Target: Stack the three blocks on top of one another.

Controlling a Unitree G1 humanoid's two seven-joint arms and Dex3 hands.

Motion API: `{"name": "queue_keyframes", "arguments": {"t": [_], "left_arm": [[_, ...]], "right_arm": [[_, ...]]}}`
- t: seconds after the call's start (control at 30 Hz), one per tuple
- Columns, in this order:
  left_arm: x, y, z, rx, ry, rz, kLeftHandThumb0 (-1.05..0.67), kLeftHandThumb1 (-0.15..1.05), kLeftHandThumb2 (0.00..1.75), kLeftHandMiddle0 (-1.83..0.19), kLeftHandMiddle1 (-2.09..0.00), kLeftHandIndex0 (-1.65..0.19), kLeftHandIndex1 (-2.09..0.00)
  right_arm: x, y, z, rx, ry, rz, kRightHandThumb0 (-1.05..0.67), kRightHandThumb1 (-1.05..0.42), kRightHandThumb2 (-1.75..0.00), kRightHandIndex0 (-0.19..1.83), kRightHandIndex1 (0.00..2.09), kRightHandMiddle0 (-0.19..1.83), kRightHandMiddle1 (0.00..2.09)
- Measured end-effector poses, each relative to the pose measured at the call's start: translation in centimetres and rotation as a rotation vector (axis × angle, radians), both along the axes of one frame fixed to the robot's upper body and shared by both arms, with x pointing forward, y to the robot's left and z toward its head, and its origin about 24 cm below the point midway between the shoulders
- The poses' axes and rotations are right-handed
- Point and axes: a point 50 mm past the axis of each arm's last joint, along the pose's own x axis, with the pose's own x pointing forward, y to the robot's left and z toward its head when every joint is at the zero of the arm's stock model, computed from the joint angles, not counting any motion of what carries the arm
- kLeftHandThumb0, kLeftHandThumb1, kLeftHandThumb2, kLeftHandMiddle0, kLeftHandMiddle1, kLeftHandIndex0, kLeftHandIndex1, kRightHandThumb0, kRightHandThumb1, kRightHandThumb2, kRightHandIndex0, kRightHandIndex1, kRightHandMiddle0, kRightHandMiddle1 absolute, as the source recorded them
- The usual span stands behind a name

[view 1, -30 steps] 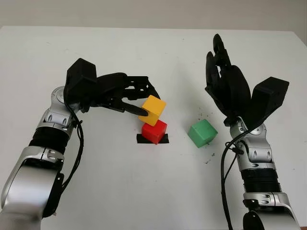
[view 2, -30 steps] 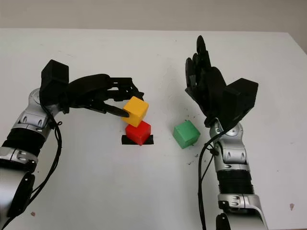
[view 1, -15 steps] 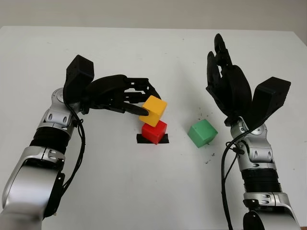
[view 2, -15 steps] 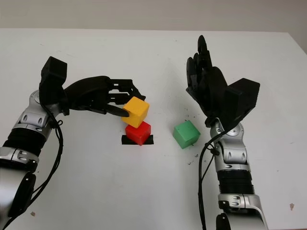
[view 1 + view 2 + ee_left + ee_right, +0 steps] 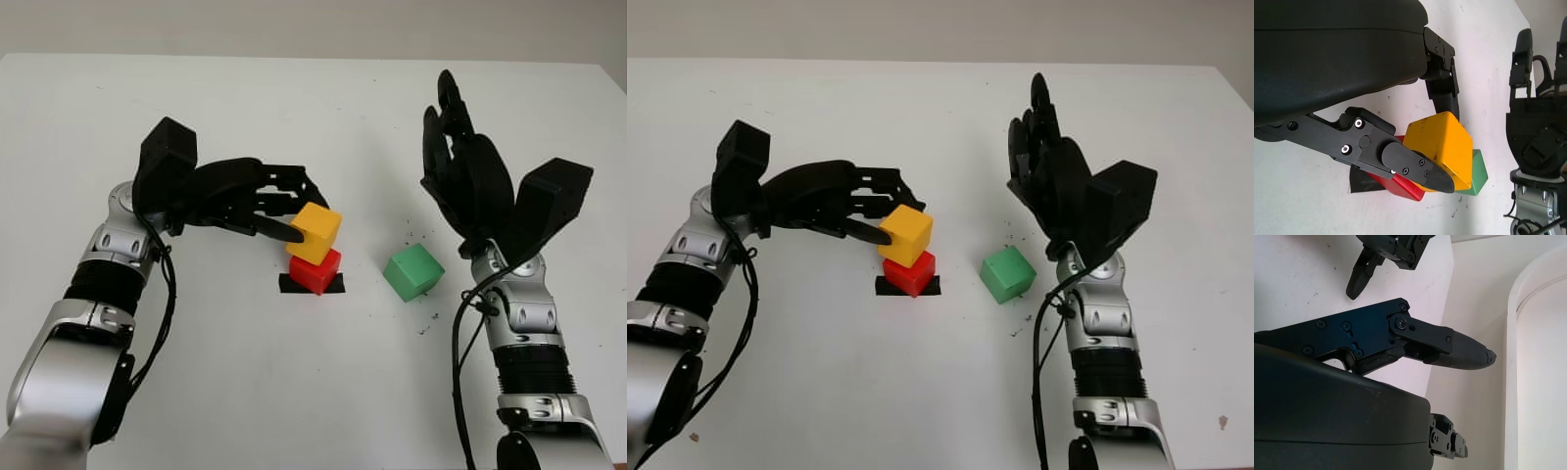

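The yellow block [image 5: 314, 233] is pinched in the left hand [image 5: 257, 199], just over the red block [image 5: 315, 270]. It looks hard, light and smooth, so hold its flat sides. There are three blocks, one of each color. The green block [image 5: 412, 272] sits just below the open right hand [image 5: 467, 181].

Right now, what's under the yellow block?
The red block, sitting on black tape; the left hand grips the yellow block. Whether the two blocks touch is hidden.
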Motion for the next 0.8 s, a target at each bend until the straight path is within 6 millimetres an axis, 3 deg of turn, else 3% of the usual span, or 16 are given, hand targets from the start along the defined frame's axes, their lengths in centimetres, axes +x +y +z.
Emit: {"name": "queue_keyframes", "arguments": {"t": [0.57,0.8], "left_arm": [[-0.07,-0.46,-0.11,0.015,-0.005,-0.023,-0.46,1.03,0.05,-0.17,-0.04,-0.39,-1.49],[0.05,-0.47,-0.12,0.061,-0.040,0.001,-0.54,0.95,0.04,-0.14,-0.04,-0.43,-1.15]], "right_arm": [[0.00,-0.07,0.01,-0.004,0.000,-0.007,-0.68,-1.05,-0.68,-0.19,0.00,-0.19,0.00],[0.00,-0.05,0.01,-0.005,0.000,-0.004,-0.68,-1.05,-0.68,-0.19,0.00,-0.19,0.00]]}}
